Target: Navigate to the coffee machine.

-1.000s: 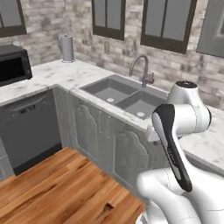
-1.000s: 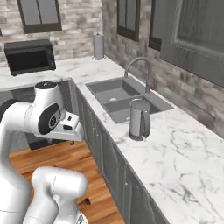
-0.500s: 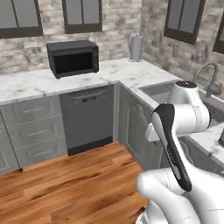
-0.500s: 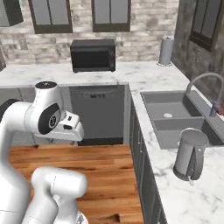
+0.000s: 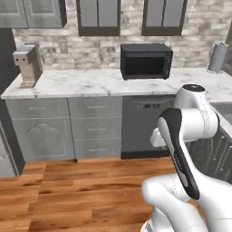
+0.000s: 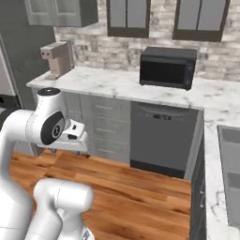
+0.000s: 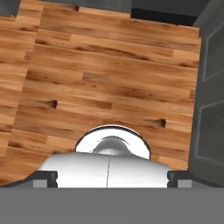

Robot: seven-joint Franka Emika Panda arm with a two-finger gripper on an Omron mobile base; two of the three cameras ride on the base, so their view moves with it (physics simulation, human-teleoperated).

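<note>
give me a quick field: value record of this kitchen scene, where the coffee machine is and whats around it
target: coffee machine, far left end of the marble counter, against the brick wall
same counter: black microwave, right of the machine and apart from it
under microwave: dishwasher
far right: paper towel roll
floor: wood planks
arm: folded over the base
tool: points down at the floor, state unclear

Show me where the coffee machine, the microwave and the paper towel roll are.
coffee machine [image 5: 28, 65], left base view, its front body.
microwave [image 5: 146, 61], left base view, its dark door.
paper towel roll [image 5: 218, 56], left base view, its side.
</note>
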